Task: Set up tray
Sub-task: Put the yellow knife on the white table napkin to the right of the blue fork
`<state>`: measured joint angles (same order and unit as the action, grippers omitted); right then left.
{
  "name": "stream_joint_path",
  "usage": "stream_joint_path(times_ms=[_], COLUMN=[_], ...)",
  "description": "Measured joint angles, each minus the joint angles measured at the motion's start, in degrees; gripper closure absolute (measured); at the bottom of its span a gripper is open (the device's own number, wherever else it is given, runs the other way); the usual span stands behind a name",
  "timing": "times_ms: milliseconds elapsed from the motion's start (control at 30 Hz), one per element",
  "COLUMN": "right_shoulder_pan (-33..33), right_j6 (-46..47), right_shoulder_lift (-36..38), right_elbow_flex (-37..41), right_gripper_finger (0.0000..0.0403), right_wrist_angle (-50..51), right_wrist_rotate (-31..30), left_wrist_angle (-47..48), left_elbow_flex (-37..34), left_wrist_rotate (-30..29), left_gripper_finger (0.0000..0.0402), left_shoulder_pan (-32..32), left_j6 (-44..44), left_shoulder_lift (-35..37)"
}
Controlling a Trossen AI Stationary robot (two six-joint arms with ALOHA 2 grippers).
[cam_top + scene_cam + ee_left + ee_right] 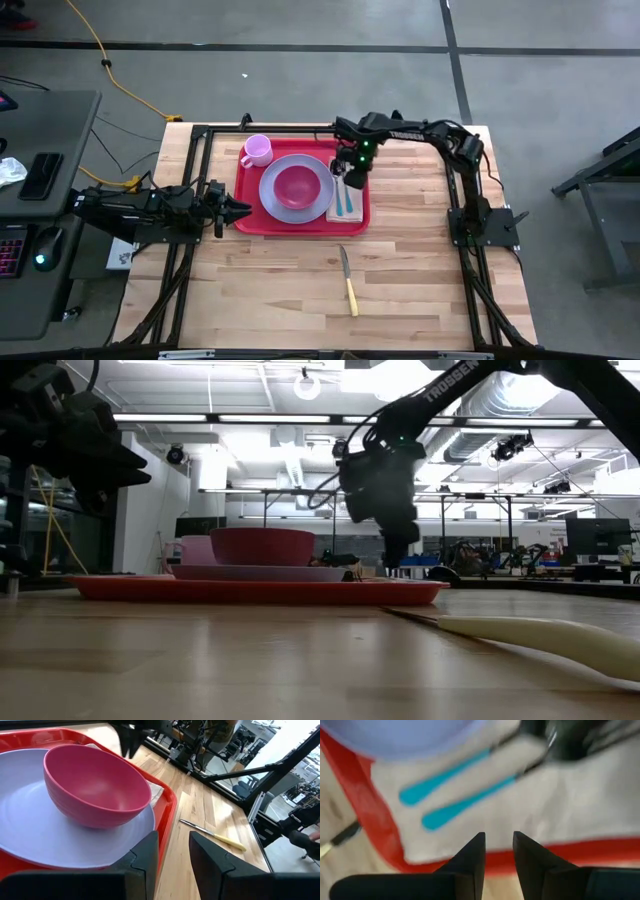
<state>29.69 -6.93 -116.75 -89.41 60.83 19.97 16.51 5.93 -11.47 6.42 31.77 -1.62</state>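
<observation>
Table: pale wooden slatted tabletop (400,280) fills the frame centre, grey floor around it.
Tray: I see the large flat red plastic tray (355,222) upper centre, carrying everything below except the knife.
Plate: round lavender plate (275,200) mid-tray, dark pink bowl (297,185) on it.
Mug: pink mug (257,150) at the tray's upper-left corner.
Napkin: pale napkin (580,810) with two teal-handled utensils (465,805) along the tray's right edge.
Knife: cream-handled knife (348,282) lower centre, off the tray.
Right gripper (498,851): above the napkin, fingers parted, empty.
Left gripper (172,851): beside the tray's left edge, parted, empty.

Bare tabletop (270,290) w/ only knife (347,281); tray (248,190) crowded by plate (272,200), bowl (297,186), cup (257,150).
</observation>
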Motion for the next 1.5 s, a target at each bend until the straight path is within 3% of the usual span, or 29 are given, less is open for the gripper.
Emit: stream_joint_path(times_ms=[400, 567, 700, 1033, 1267, 1500], right_shoulder_pan=[-3.9, -5.4, -6.6, -14.4, -26.1, -39.8], right_j6=[1.5, 4.1, 8.8, 33.1, 55.3, 74.9], right_shoulder_lift=[0.1, 2.3, 7.0, 20.0, 24.3, 23.6], right_elbow_flex=[0.0, 0.1, 0.1, 0.1, 0.1, 0.1], right_gripper_finger=[0.0324, 0.0324, 0.0324, 0.0324, 0.0324, 0.0324], right_wrist_angle=[13.3, 16.0, 16.3, 19.4, 22.2, 20.2], right_wrist_rotate=[-1.4, -7.1, -8.8, -10.4, -16.0, -18.2], left_wrist_angle=[0.0, 0.0, -0.1, -6.6, -9.3, -17.2], left_elbow_flex=[0.0, 0.0, 0.0, -0.3, -0.2, -0.1], left_wrist_rotate=[0.4, 0.8, 5.3, 23.6, 31.5, 42.0], left_gripper_finger=[0.0261, 0.0261, 0.0261, 0.0261, 0.0261, 0.0261], left_shoulder_pan=[0.0, 0.0, 0.0, 0.0, 0.0, 0.0], left_j6=[0.0, 2.3, 5.2, 5.7, 5.6, 1.7], left_shoulder_lift=[0.0, 0.0, 0.0, 0.0, 0.0, 0.5])
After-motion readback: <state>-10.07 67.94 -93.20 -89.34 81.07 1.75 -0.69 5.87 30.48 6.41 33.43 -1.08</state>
